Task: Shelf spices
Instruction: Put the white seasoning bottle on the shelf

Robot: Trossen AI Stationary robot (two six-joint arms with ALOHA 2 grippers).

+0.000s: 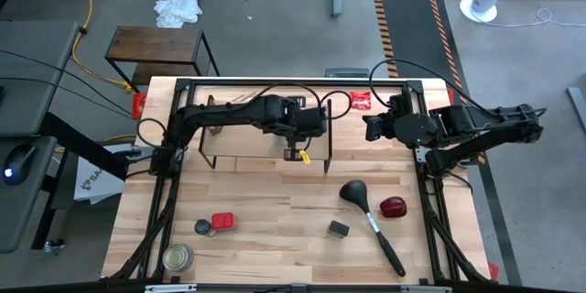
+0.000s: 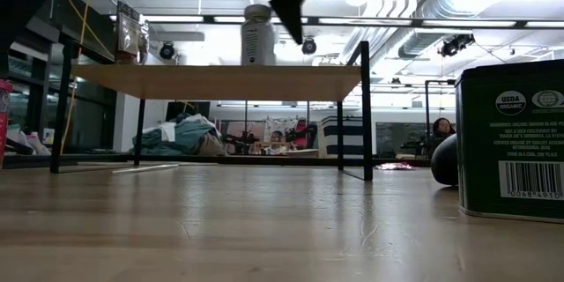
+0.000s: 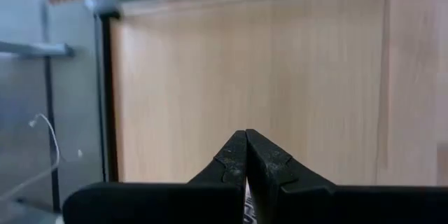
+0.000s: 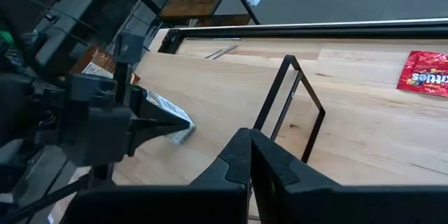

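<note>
Plywood tops the shelf (image 1: pixel 265 137), where a white-capped jar (image 2: pixel 258 35) stands under the left gripper (image 1: pixel 302 153), fingers together like the idle right gripper's (image 1: pixel 371 128); rigid, light, probably slippery, best gripped round its body.

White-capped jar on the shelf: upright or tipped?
Upright. The low view shows the jar standing cap-up on the shelf, with the left gripper beside it.

Closed left claw (image 3: pixel 246 155) — above shelf (image 3: pixel 245 70)
</note>
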